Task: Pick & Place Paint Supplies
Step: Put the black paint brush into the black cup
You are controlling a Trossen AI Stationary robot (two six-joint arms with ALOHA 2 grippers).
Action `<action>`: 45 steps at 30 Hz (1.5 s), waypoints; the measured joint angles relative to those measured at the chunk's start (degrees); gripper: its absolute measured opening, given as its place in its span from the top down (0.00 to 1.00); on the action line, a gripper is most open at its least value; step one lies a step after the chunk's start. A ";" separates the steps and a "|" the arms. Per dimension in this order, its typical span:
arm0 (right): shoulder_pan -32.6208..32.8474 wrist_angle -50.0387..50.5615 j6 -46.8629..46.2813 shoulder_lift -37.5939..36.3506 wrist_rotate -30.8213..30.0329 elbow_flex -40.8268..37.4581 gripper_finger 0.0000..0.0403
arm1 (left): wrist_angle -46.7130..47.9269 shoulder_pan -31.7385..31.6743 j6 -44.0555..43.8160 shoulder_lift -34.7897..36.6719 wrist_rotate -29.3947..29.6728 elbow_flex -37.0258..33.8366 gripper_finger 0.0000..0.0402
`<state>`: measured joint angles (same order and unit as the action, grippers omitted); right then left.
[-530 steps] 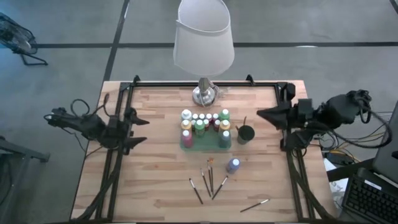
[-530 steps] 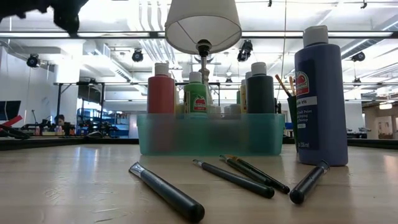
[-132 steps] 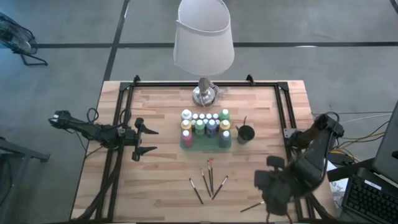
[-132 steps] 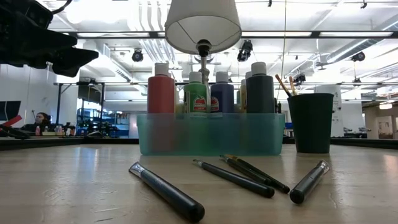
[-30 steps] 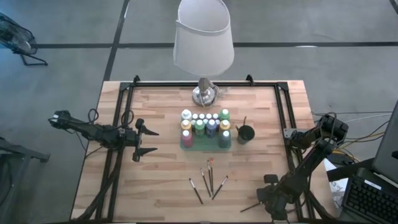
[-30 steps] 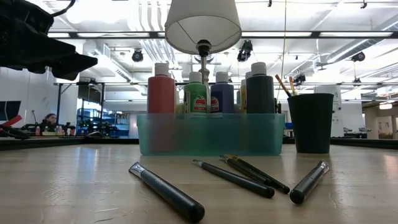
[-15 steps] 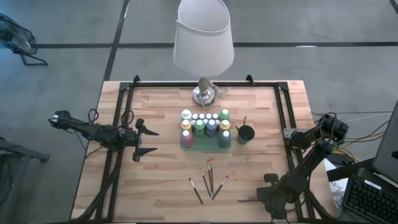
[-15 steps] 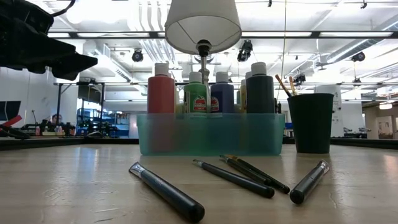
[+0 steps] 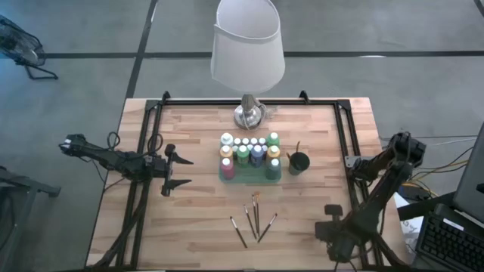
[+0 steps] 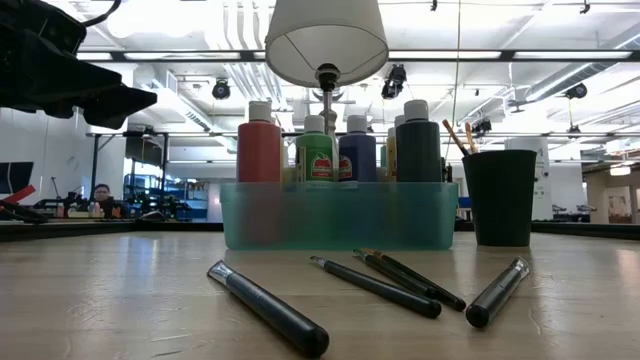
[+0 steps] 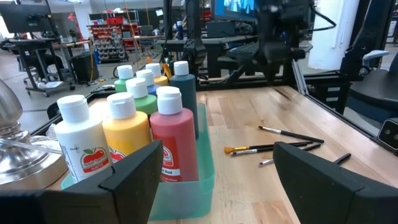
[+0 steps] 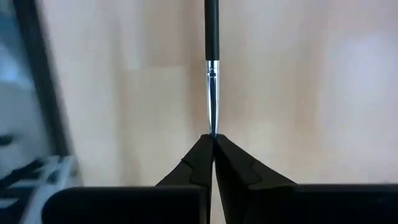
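My right gripper (image 12: 213,140) is in the lower right of the high view, over the near right corner of the table (image 9: 189,227), and its two fingers (image 12: 186,171) are pressed together on a thin paintbrush (image 12: 212,74). In my right wrist view the silver ferrule of this brush goes into the closed tips, and the dark handle runs straight away from them over the light wood. In the high view I cannot see this brush, because my arm covers it. My left gripper (image 9: 175,171) waits at the left side of the table, at the middle height of the high view, with its fingers (image 11: 127,180) spread wide and nothing between them. The paint bottles (image 9: 249,151) stand with their white caps in a teal tray (image 10: 340,215) at the centre of the table, just below the lamp (image 9: 248,53). Just right of the tray stands a dark cup (image 9: 299,162) with brushes in it. Four other paintbrushes (image 9: 253,219) lie loose on the wood in the lower centre, near each other, below the tray.
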<state>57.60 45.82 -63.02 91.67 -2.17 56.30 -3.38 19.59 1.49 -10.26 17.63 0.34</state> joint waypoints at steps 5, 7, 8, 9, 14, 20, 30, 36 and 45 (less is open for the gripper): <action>-1.90 16.22 0.36 -4.53 -13.87 7.82 0.98 | 0.00 0.00 -0.02 0.00 0.01 0.00 0.23; -3.37 24.18 1.29 -6.04 -20.63 11.71 0.98 | 0.00 0.00 -0.02 0.00 0.01 0.00 0.23; -4.24 27.65 1.90 -6.55 -23.60 13.78 0.98 | 0.00 0.00 -0.01 -0.01 0.00 0.00 0.23; -5.26 31.13 2.64 -7.09 -26.96 16.25 0.98 | 0.00 0.00 -0.01 -0.02 0.02 0.00 0.23; -11.94 44.53 16.31 -9.10 -37.37 28.49 0.98 | -0.02 0.00 0.00 0.00 0.01 0.00 0.23; -23.29 44.38 50.01 -9.57 -43.21 38.50 0.98 | -0.02 0.00 -0.01 0.00 0.02 0.00 0.23; -35.73 40.28 80.26 -6.01 -48.26 53.33 0.98 | -0.04 0.00 -0.02 -0.04 0.02 0.00 0.23; -36.34 37.51 94.59 -1.03 -59.11 61.90 0.98 | -0.04 0.00 -0.02 -0.04 0.02 0.00 0.23; -34.58 37.89 114.26 7.41 -77.66 68.37 0.98 | -3.19 -0.04 0.42 -0.01 3.51 0.28 0.23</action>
<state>23.03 83.71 51.23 99.08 -79.83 124.66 -6.57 19.55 1.91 -10.28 21.14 0.62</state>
